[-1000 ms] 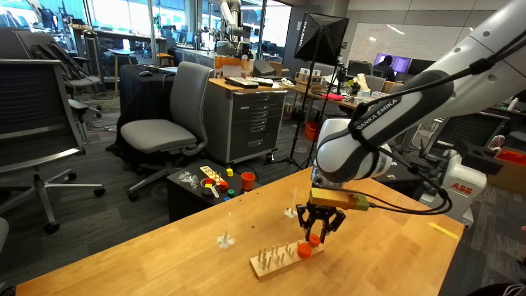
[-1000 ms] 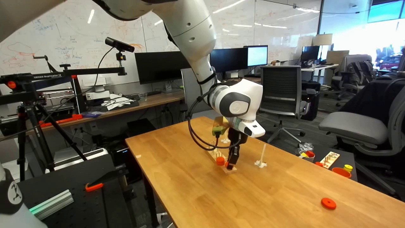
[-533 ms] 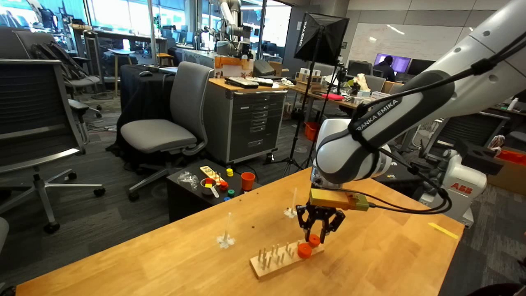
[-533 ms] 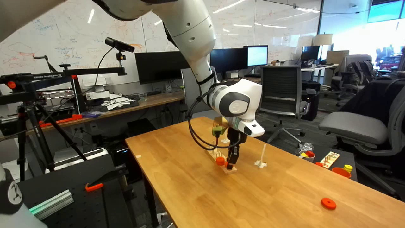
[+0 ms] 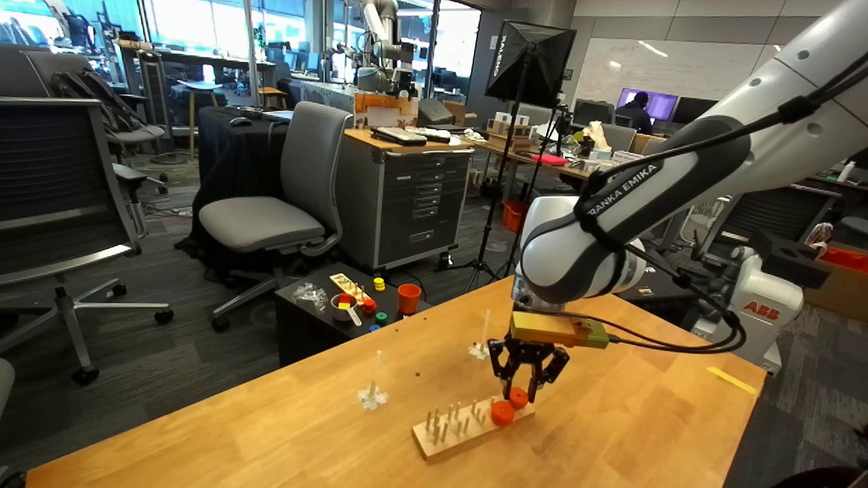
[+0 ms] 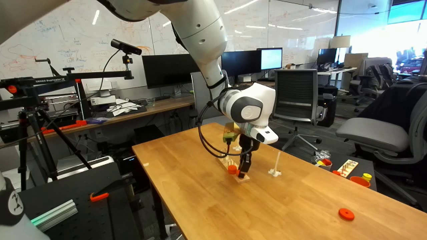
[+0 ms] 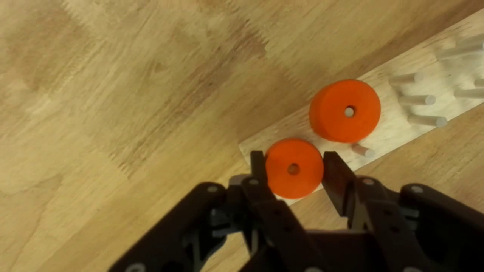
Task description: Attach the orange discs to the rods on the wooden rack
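Within the tool [image 7: 295,166]: an orange disc [image 7: 293,186] was clasped by its rim.
Disc: probably was light, stiff, smooth; opposite rim sides seemed the surest hold.

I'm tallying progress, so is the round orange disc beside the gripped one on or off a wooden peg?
On: in the wrist view, a pale wooden peg shows inside the centre hole of the round orange disc.
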### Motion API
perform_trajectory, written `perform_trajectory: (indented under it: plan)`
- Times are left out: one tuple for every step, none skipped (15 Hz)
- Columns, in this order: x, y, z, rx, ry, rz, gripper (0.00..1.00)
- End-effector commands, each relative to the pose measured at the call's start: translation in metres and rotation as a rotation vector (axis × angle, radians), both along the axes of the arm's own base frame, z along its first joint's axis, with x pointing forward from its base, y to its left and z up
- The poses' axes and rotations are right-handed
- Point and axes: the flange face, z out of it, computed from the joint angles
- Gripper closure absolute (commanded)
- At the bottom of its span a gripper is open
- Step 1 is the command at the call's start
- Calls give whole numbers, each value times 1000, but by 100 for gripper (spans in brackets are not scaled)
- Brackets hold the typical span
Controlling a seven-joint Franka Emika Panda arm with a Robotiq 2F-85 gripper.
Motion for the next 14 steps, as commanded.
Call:
perform_trajectory:
  plan:
    - [-8,7,-13,-5,20,17,83]
    - [-7,7,-14,-6,20,16,83]
    - [-7,6,-14,-7,20,16,83]
    - [-7,6,-14,-8,20,15,83]
    - [-7,6,-14,-8,20,15,83]
    - [-6,6,-15,-10,20,16,83]
    - [-5,7,-14,-10,18,17,83]
    - [-4,7,-14,-11,16,19,83]
    - [-4,8,-13,-11,15,20,83]
    - [-3,8,-13,-12,13,22,83]
    - [-3,8,-13,-13,13,22,83]
    - [-2,8,-13,-14,12,23,83]
    - [-2,9,-14,-15,13,24,83]
    - [-2,10,-14,-16,12,26,83]
